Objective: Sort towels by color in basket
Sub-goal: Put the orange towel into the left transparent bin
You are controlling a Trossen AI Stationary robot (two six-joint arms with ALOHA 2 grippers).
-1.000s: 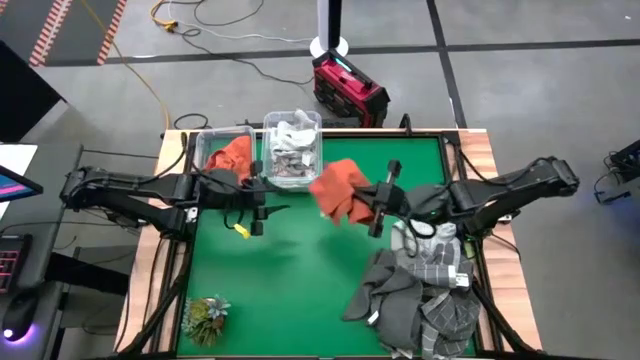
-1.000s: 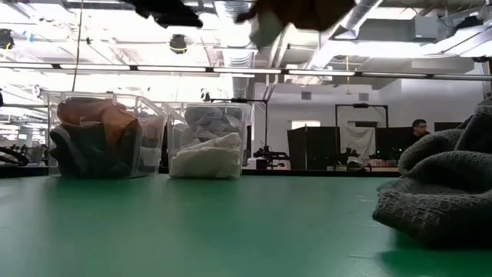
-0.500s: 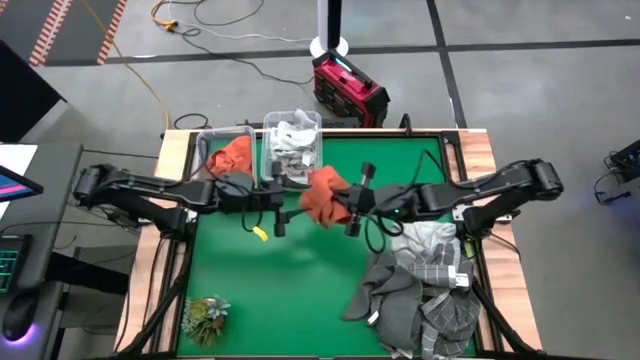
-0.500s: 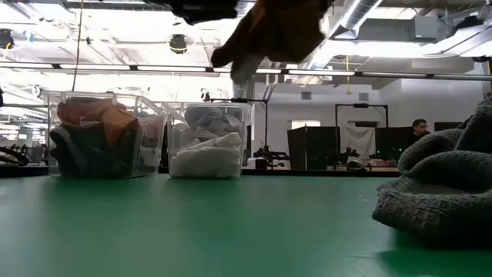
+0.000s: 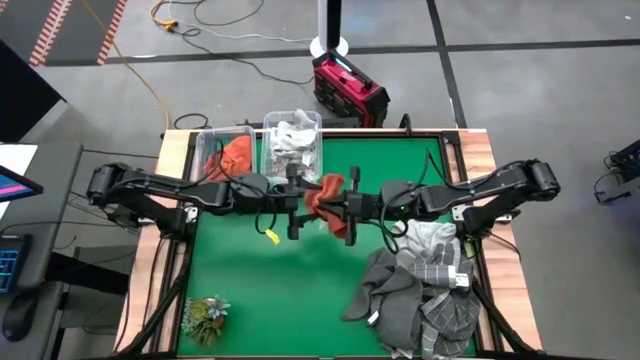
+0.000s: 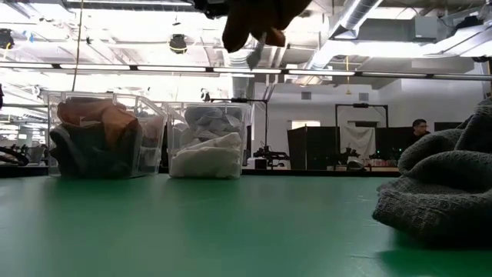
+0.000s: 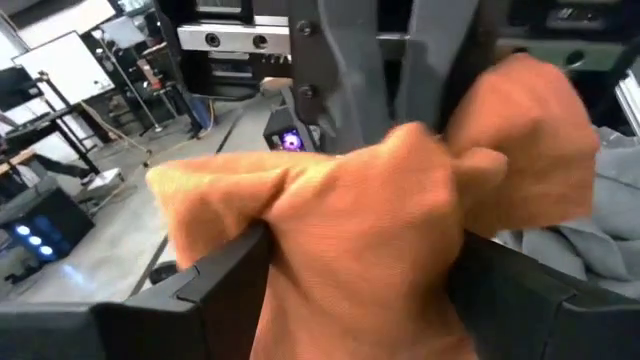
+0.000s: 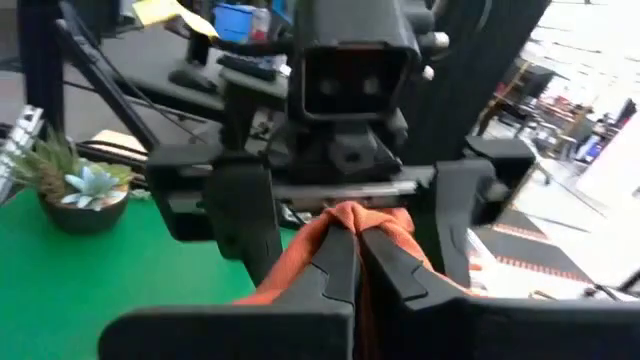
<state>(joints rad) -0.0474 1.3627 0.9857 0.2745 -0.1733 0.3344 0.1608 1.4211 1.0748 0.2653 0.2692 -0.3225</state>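
Item: rust-orange towel (image 5: 322, 196), held in the air above the middle of the green worktop (image 5: 300, 290), between the 2 arms

Right pincer (image 5: 345, 207): closed on a fold of the rust-orange towel, fingers pinched together on the cloth in the right wrist view (image 8: 350, 262)

Left pincer (image 5: 293, 203): jaws spread wide, 1 finger either side of the hanging towel (image 7: 360, 250), cloth between them but not yet clamped

Step in hand: a mid-air handover, by the look of it, right arm to left. Next move calls for the left pincer to close on the cloth before the right lets go, then carry it to the left clear bin (image 5: 222, 152), which already holds orange cloth (image 6: 96, 115)

Other stock: right clear bin (image 5: 292, 148) with white towels (image 6: 206, 154); grey and plaid towels heaped (image 5: 420, 290) at the worktop's right, still to sort; small plant (image 5: 205, 315) at the near left corner

Room: open green surface under and in front of the pincers; both bins stand just behind them, so the route to the left bin is short, but the wrists are close to the bin rims and to each other
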